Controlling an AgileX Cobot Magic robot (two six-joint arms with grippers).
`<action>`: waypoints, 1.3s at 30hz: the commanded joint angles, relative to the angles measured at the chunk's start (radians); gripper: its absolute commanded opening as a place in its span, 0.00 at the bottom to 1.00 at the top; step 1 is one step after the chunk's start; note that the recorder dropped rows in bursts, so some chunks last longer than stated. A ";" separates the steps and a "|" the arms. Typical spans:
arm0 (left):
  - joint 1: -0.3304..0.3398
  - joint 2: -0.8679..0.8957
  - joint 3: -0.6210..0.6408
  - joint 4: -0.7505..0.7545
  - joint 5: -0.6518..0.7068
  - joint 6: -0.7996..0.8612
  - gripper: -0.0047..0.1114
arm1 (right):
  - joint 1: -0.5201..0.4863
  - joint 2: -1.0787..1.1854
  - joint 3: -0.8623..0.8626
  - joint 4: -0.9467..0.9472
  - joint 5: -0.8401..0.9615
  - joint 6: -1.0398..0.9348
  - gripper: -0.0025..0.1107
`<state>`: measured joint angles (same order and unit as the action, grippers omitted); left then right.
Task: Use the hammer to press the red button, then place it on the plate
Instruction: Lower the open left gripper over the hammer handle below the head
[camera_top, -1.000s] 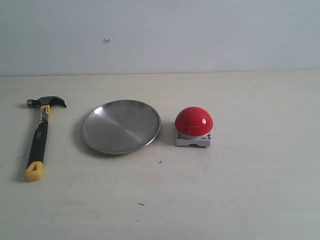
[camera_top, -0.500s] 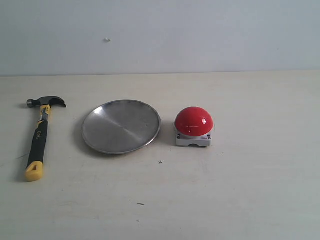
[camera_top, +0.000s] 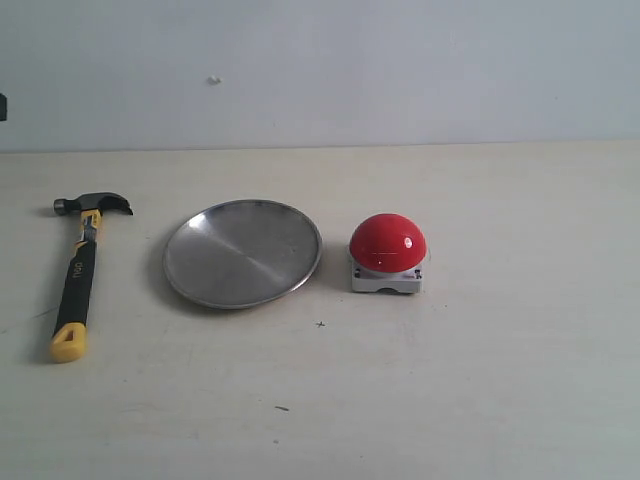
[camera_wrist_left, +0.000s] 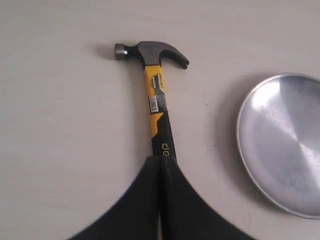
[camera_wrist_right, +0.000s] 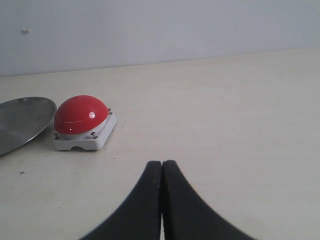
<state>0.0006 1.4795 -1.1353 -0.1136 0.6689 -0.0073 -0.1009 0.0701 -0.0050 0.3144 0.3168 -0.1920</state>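
Note:
The hammer (camera_top: 78, 275) lies flat at the table's left, dark head toward the wall and yellow butt toward the front. To its right sits the silver plate (camera_top: 243, 252) with nothing on it, then the red button (camera_top: 387, 243) on its grey-white base. Of my grippers, only a small dark bit of the left one shows in the exterior view. In the left wrist view my left gripper (camera_wrist_left: 160, 160) is shut with its fingers pressed together above the hammer (camera_wrist_left: 156, 95), hiding the lower handle; the plate (camera_wrist_left: 285, 145) lies beside it. My right gripper (camera_wrist_right: 162, 164) is shut over bare table, short of the button (camera_wrist_right: 81, 115) and the plate (camera_wrist_right: 22, 120).
A pale wall runs along the back of the beige table (camera_top: 500, 380). A small dark shape (camera_top: 2, 107) shows at the left edge of the exterior view.
A small dark shape has come in at the left edge of the exterior view. Hammer, plate and button have not moved.

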 joint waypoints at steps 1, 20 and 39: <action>-0.001 0.000 -0.008 0.000 -0.094 0.007 0.04 | -0.004 -0.005 0.005 0.001 -0.006 0.002 0.02; -0.001 0.200 -0.023 -0.075 -0.090 0.025 0.04 | -0.004 -0.005 0.005 0.001 -0.006 0.002 0.02; -0.001 0.588 -0.597 -0.084 0.278 -0.073 0.34 | -0.004 -0.005 0.005 0.001 -0.006 0.002 0.02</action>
<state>0.0006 2.0096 -1.6746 -0.2086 0.9201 -0.0629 -0.1009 0.0701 -0.0050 0.3144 0.3168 -0.1920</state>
